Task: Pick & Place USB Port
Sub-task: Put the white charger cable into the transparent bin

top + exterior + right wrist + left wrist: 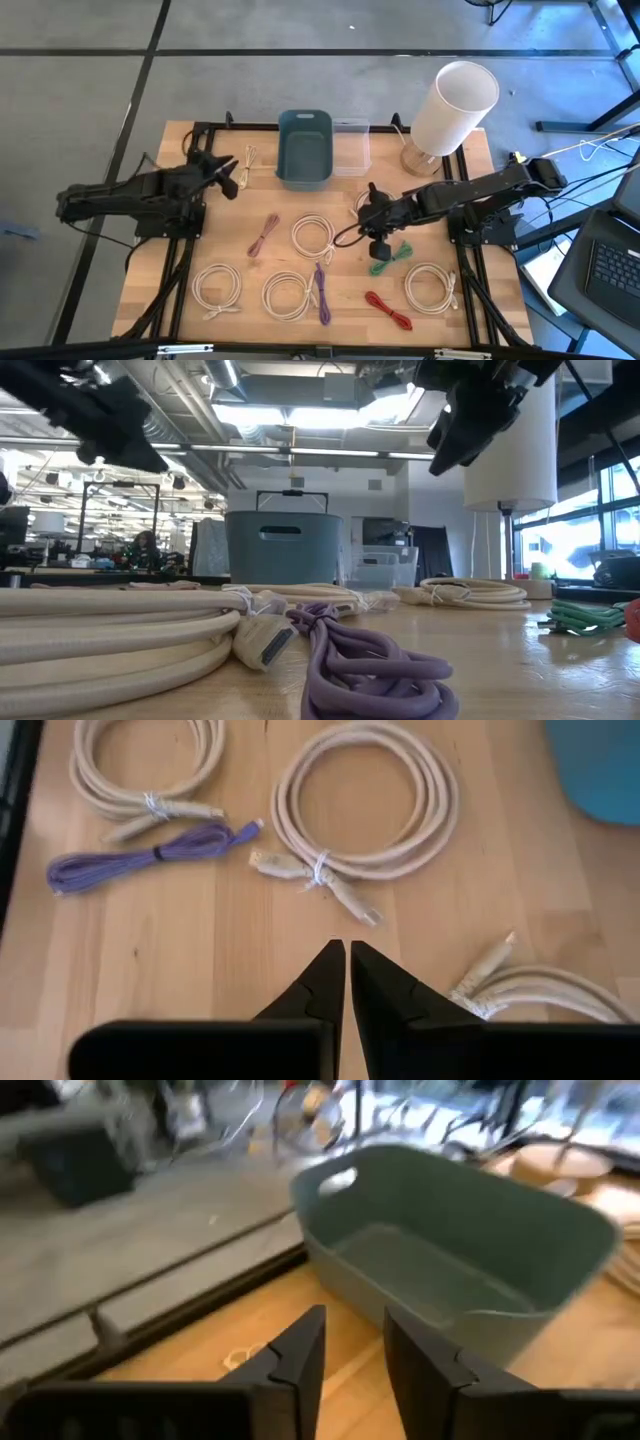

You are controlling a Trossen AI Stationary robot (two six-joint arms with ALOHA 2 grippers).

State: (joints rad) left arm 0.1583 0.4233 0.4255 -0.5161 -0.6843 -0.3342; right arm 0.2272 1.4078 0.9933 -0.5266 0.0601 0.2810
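Several bundled USB cables lie flat on the wooden table (170, 230): white coils (313, 236) (217, 286) (430, 286), a purple one (322, 292), a pink one (263, 235), a green one (390, 256) and a red one (388, 309). A blue-grey bin (304, 148) stands at the far edge. My right gripper (375, 222) (347, 970) hovers shut and empty above bare wood, beside the middle white coil (365, 800). My left gripper (229, 180) (355, 1350) is open and raised just left of the bin (450, 1260).
A white lamp (455, 105) stands on the far right corner, with a clear container (350, 148) beside the bin. A small white cable (247, 160) lies left of the bin. A laptop (610, 265) sits off the table's right side.
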